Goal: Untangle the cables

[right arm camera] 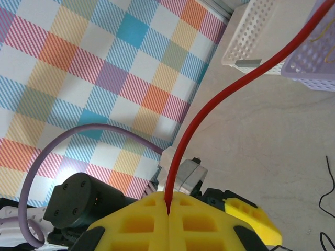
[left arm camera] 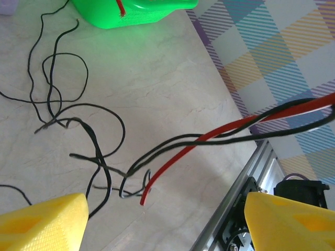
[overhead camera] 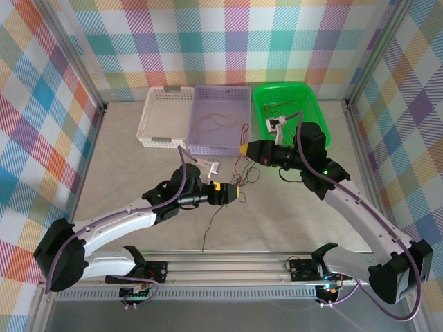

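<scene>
Broadly, the pale surface (overhead camera: 124,166) carries the cables (overhead camera: 246,171), tangled just before the purple basket (overhead camera: 211,147); the right gripper (right arm camera: 168,201) is clenched on a red cable (right arm camera: 225,94); the left gripper (left arm camera: 167,222) gapes wide above black strands (left arm camera: 99,151).

The left arm (overhead camera: 118,225) and right arm (overhead camera: 360,207) are white-shelled links joined by black housings, each trailed by a thick purple cable (right arm camera: 78,133). The left gripper (overhead camera: 232,191) and right gripper (overhead camera: 243,148) end in bright yellow fingers (right arm camera: 136,225) moulded with square recesses (a red light (overhead camera: 324,170) glows on the right wrist). Small screws dot one round black housing (right arm camera: 78,198).
</scene>
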Controlling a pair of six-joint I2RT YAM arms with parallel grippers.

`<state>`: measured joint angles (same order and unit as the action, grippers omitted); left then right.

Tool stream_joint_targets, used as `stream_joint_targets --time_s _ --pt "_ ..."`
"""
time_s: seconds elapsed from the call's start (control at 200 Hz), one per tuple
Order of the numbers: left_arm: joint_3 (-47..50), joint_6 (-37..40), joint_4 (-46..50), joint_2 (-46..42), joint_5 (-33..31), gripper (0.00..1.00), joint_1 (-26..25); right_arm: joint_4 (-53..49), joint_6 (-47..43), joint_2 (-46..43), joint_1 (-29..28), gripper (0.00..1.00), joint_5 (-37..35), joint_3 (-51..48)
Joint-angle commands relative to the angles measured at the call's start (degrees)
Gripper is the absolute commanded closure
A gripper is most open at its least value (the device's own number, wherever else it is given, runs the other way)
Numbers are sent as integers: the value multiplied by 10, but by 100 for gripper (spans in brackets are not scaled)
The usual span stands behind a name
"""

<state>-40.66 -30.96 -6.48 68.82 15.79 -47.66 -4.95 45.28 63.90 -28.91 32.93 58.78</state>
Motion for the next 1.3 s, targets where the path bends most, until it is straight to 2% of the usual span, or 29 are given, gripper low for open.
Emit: stream_joint_targets --time_s 0.0,0.14,0.27,0.51,0.735,1.13,1.23,1.245,1.275,1.295 --pt "11 22 -43 1 -15 26 -9 36 15 -12 -4 100 21 0" --pt "12 24 -58 6 -21 34 -12 47 27 -13 -7 100 26 -1" --pt "10 28 -63 14 -17 48 -12 47 28 -15 -8 100 26 1" --pt "15 34 -63 14 -15 67 -16 44 30 -22 -10 100 23 4" --pt "18 39 -59 7 -18 100 -17 42 31 -26 -10 100 18 5" --pt "41 27 -87 -27 -15 100 -18 47 42 -37 -11 100 24 6" --pt "44 21 -92 -40 -14 89 -18 56 49 -36 -11 100 33 3" --pt "44 21 -92 -42 -14 90 -18 57 50 -35 -11 100 34 3" --pt "44 24 -96 -44 -7 100 -17 56 50 -35 -12 100 35 3" --pt "45 25 -99 -45 -1 100 -17 55 50 -36 -12 100 35 3"
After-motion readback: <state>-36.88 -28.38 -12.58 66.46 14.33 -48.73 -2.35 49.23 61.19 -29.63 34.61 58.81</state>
